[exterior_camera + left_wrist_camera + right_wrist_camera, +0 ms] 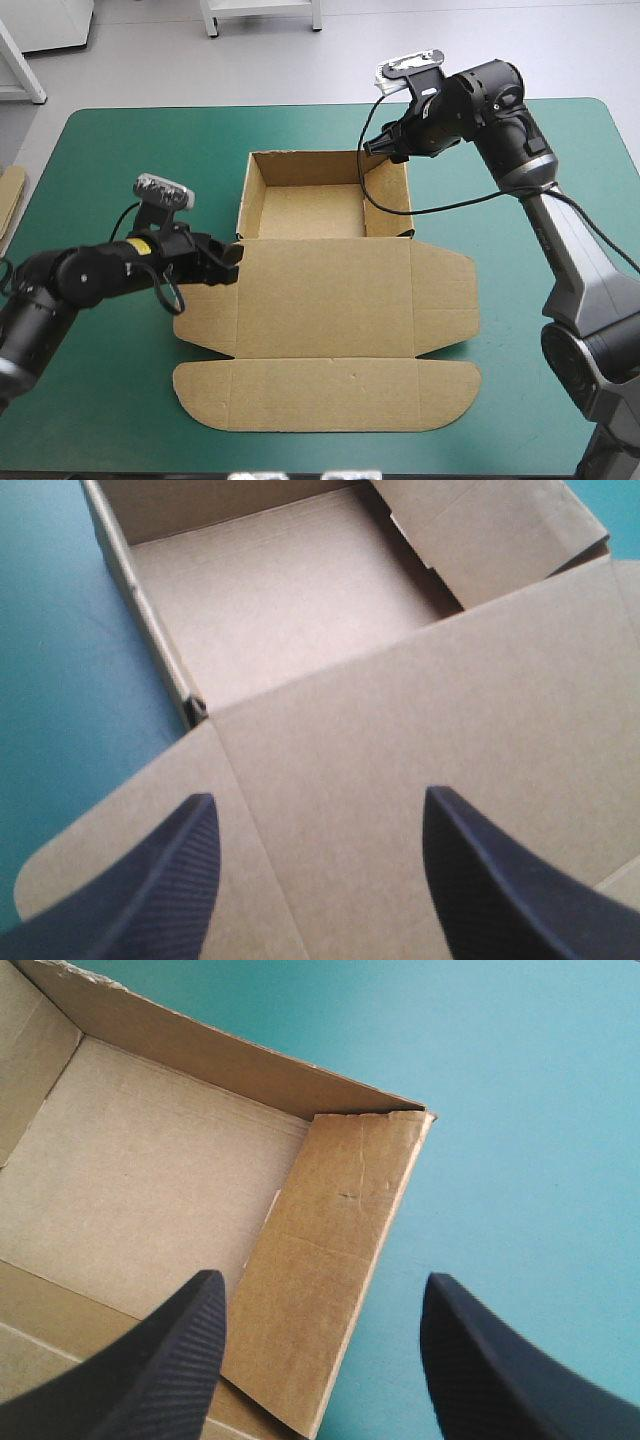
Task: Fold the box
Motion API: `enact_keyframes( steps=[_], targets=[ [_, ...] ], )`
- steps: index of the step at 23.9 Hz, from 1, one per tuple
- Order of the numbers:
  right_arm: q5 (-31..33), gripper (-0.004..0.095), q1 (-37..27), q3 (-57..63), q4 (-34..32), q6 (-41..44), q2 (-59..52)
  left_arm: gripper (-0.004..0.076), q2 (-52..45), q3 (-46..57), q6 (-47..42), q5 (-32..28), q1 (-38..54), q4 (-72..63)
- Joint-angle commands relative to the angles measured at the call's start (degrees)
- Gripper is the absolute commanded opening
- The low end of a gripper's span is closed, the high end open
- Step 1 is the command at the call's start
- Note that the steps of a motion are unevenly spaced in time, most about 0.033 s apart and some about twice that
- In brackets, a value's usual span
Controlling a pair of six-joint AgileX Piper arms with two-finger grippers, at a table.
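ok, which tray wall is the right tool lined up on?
The right side wall, near its far corner: the open right tool brackets it alone.

This looks like a robot lab. A left arm (70,285) and a right arm (575,250) reach over a worktop (110,400) with a teal-green cover, and a brown box (320,300) lies on it. The far floor (450,50) is plain grey, with white furniture legs (316,14). More brown board (10,200) lies at the left edge.
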Motion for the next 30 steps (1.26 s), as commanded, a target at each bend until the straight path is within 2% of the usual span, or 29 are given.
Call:
enact_keyframes(
  steps=[1,5,10,16,19,30],
  targets=[
    [-0.01,0.0536,-0.32,-1.32,-0.15,-0.35,-3.35,0.0426,-8.04,6.82,0.13,-7.17,0.04,-2.15],
    [-1.01,0.0534,-0.32,-1.32,-0.41,1.16,-3.35,0.0426,-15.93,12.71,0.63,-10.08,0.04,-1.28],
    [-8.70,0.0544,-0.32,-1.32,-0.51,2.68,-2.95,0.0426,-22.59,15.89,2.30,-14.92,0.04,-0.89],
    [0.01,0.0659,-0.32,-1.45,-4.83,9.59,5.49,0.0426,-23.63,16.30,2.30,-14.41,0.04,-0.89],
    [0.01,0.0658,-0.32,-1.54,-2.13,11.64,8.32,0.0426,-23.63,16.30,2.30,-14.32,0.04,-0.89],
    [0.01,0.0658,-0.32,-1.54,-1.46,11.37,14.27,0.0423,-23.63,16.30,2.30,-14.00,0.04,-0.95]
  ],
)
